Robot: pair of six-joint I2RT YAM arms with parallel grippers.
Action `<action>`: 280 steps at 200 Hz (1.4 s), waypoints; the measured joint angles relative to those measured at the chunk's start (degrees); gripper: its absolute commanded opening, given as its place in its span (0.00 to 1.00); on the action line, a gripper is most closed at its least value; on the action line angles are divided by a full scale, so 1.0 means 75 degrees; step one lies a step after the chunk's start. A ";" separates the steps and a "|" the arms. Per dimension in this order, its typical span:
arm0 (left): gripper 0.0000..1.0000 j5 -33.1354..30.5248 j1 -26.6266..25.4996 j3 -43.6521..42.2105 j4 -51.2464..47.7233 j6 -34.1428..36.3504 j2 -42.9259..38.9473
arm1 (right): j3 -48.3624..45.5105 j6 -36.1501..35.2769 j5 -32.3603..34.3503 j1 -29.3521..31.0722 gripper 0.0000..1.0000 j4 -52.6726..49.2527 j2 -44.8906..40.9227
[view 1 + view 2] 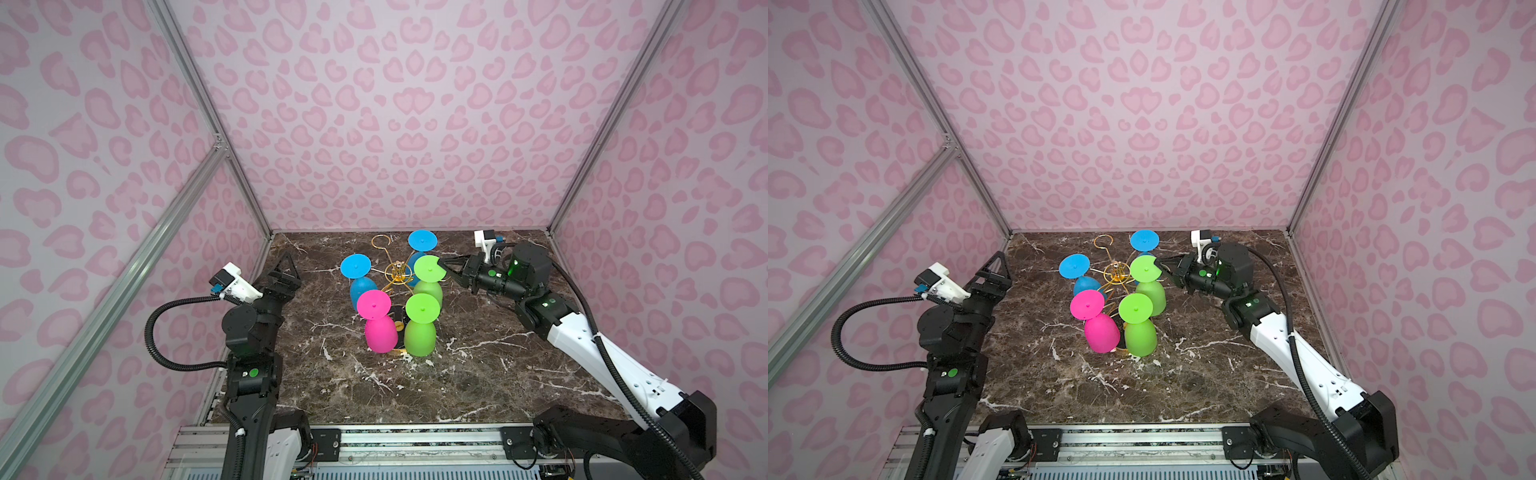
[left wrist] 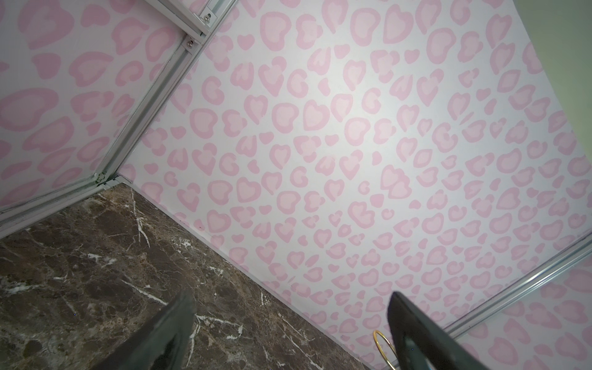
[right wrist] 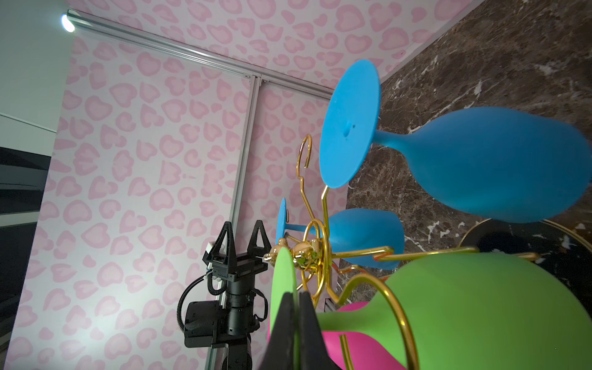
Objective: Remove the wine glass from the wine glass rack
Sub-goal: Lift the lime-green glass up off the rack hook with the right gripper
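Both top views overhead, left wrist faces wall (image 2: 320, 128), right wrist beside rack (image 3: 308, 253)

Tabletop (image 1: 457, 374): dark brown marble w/ white veins. Wine glass rack (image 1: 398, 272) stands on it, approx. centre, toward far edge.

We see pink leopard-print walls (image 1: 415, 104), aluminium rails (image 1: 195, 83) rising at ten and two o'clock, and a dark marble worktop (image 1: 457, 374) at six.

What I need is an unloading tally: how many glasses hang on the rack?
5: back blue glass, left blue glass, front-left pink glass, front green glass, right green glass, its foot pinched by the right tool. None seems hidden.
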 measured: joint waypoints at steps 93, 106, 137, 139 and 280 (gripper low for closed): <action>0.96 -0.0055 0.0000 -0.0023 -0.0003 -0.0050 -0.0020 | -0.0291 -0.0396 0.0248 0.0105 0.00 -0.0615 -0.0644; 0.96 -0.0058 0.0000 -0.0023 -0.0003 -0.0052 -0.0020 | -0.0379 -0.0414 0.0259 0.0085 0.00 -0.0746 -0.0787; 0.96 -0.0058 0.0000 -0.0023 -0.0003 -0.0061 -0.0020 | -0.0662 -0.0434 0.0341 -0.0131 0.00 -0.0970 -0.1192; 0.96 -0.0058 0.0000 -0.0023 -0.0003 -0.0064 -0.0020 | -0.0679 -0.0437 0.0347 -0.0157 0.00 -0.0988 -0.1221; 0.97 0.0286 -0.0006 0.1227 -0.0557 0.0032 0.0676 | -0.0376 -0.1014 -0.0717 -0.4121 0.00 -0.2104 -0.2410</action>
